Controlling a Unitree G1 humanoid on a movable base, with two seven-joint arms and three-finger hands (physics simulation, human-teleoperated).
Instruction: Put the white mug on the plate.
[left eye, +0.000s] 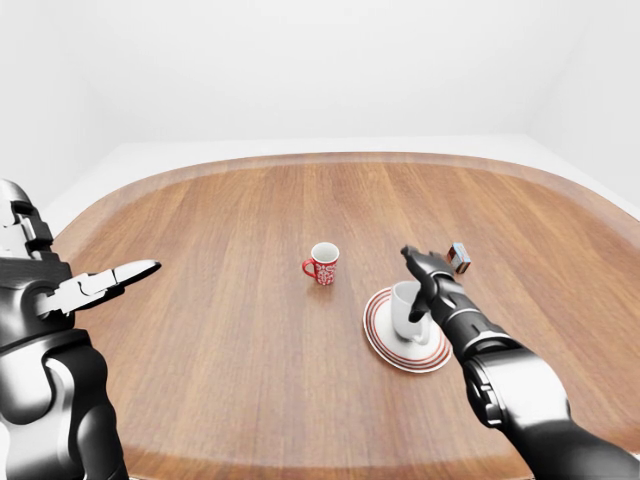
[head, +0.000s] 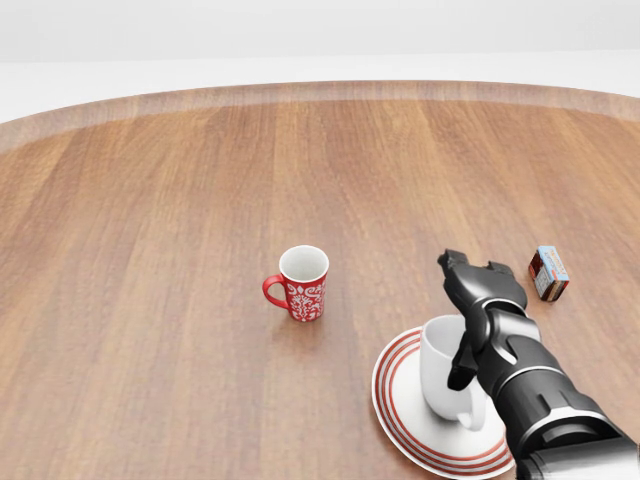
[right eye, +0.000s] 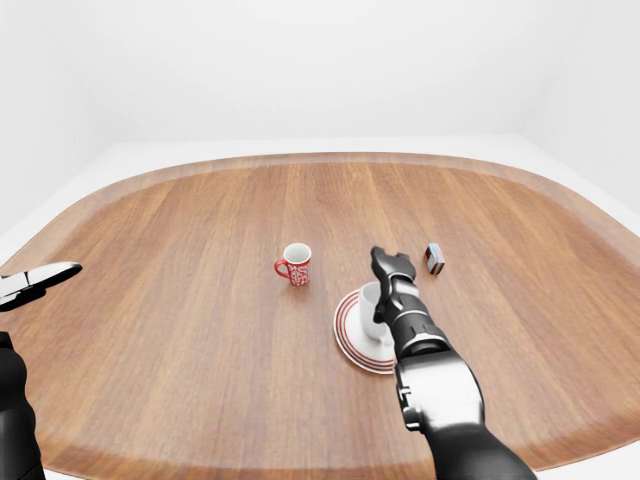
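The white mug (head: 448, 372) stands upright on the plate (head: 400, 405), toward its 2 o'clock side. The right hand (head: 478, 300) is spread just beside it, fingers off the mug wall. To finish cleanly, the hand should lift straight away without brushing the rim. The left hand (left eye: 95, 285) hangs open, well apart. At the plate's 10 o'clock stands the red mug (head: 300, 283), patterned white, no legible writing.

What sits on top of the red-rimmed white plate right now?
The white mug stands upright on the red-rimmed white plate. The right robot hand, fingers open, covers the mug's right side, but its handle is in view.
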